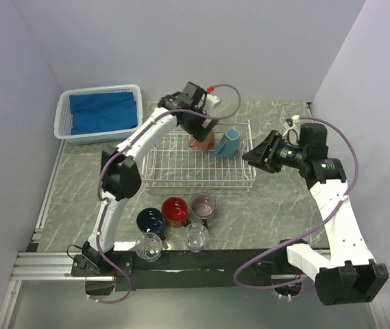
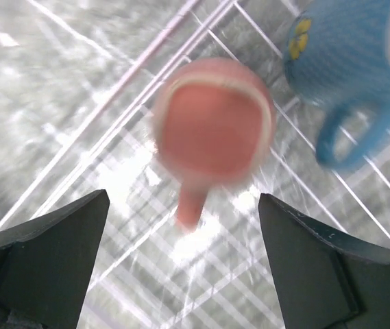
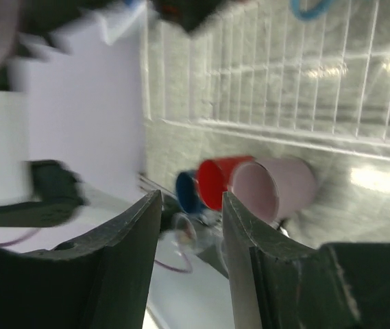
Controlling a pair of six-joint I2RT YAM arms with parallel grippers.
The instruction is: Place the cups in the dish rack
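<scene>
The white wire dish rack holds a salmon-orange mug, bottom up, and a light-blue mug. My left gripper is open and empty just above the salmon mug; the light-blue mug is to its right. My right gripper is open and empty at the rack's right side. Navy, red and mauve mugs and two clear glasses stand in front of the rack. The right wrist view shows the mauve, red and navy mugs beyond its open gripper.
A white plastic basket with a blue cloth stands at the back left. Grey walls close in the left, back and right. The black rail with the arm bases runs along the near edge.
</scene>
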